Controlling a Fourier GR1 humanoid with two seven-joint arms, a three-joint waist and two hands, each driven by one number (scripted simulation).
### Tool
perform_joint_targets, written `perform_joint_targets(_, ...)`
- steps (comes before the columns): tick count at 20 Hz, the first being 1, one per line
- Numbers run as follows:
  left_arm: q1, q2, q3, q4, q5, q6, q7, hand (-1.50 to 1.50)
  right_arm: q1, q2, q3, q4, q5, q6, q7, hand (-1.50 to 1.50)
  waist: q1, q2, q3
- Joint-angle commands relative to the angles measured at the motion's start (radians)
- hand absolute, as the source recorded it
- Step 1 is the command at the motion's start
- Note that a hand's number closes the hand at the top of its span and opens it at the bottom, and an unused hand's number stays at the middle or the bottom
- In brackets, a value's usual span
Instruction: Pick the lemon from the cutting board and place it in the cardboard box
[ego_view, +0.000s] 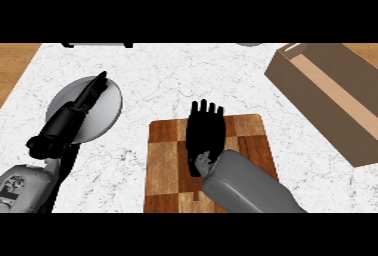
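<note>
My right hand (204, 131) is released: the fingers lie straight and slightly spread, pointing away from me, palm down over the upper middle of the cutting board (166, 165). The thumb sits tucked at the near side, close to where my grey right forearm (247, 187) comes in from the lower edge and covers the board's near right corner. The lemon does not show anywhere; I cannot tell whether it lies hidden under my palm. The board itself is wooden, in light and dark blocks, set lengthwise on the white marbled worktop (192, 75). Off to the right, well apart from the board, the cardboard box (325, 95) stands at an angle with its open top facing up, and nothing shows inside it. On the other side, my left hand (85, 100) is also unclenched, fingers stretched out straight and seen edge-on, above a round grey plate (107, 117) that rests on the worktop near the board's far left corner
</note>
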Motion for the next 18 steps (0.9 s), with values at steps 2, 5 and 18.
perform_joint_targets(2,0.020,-0.017,0.014,-0.020,-0.035,0.003,-0.002,0.00,-0.001,0.019,0.006,0.015,-0.011,0.006,0.145,-1.50,0.000,0.000,0.000)
perform_joint_targets(5,0.024,-0.020,0.046,0.004,-0.018,-0.037,-0.029,0.00,0.014,0.019,-0.032,0.000,-0.014,0.024,0.108,-1.50,-0.005,0.000,0.000)
perform_joint_targets(18,0.012,-0.046,0.082,0.021,-0.048,-0.077,-0.014,0.00,0.039,0.019,-0.039,0.213,0.031,-0.123,0.019,-1.50,-0.001,0.002,0.000)
